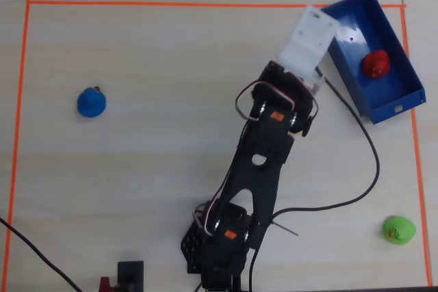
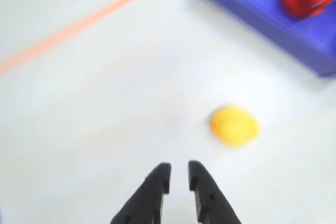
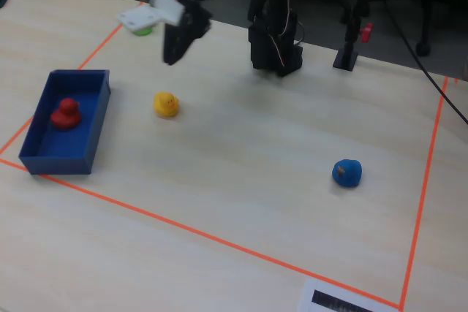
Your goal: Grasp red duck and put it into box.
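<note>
Job looks done: small rounded red toy duck [image 3: 66, 113] sits inside the deep-blue plastic box [image 3: 96, 123]. Your black two-finger gripper [image 2: 178, 174] hangs empty, nearly closed, so just lift clear of the yellow duck [image 2: 234, 125].

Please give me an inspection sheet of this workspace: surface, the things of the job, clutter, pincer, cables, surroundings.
Surface: pale wooden table with an orange tape border.
Job's things: red duck lies inside the blue box.
Clutter: yellow duck beside the box; blue duck and green duck apart.
Pincer: pincer holds nothing, above the table near the yellow duck, jaws nearly together.
Cables: black cable runs across the table beside the arm.
Surroundings: chair legs and dark floor behind the table.
</note>
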Motion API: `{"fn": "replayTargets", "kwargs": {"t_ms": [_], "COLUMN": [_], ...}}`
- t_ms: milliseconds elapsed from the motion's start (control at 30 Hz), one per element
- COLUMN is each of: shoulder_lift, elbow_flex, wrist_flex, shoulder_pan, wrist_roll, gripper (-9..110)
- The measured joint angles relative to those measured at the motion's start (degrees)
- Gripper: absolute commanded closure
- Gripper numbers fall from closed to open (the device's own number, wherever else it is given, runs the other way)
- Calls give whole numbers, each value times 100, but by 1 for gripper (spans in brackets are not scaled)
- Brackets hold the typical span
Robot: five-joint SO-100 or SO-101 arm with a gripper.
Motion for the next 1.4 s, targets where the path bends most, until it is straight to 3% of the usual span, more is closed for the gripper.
{"fn": "replayTargets", "kwargs": {"t_ms": [233, 767, 1400], "shoulder_lift": [2241, 5326, 6636], "elbow_flex": [2092, 6205, 8183], "wrist_flex": [747, 264, -554], "shoulder_pan": [-940, -1696, -2215], "wrist_roll": [-527, -984, -1266], "gripper": [101, 101, 101]}}
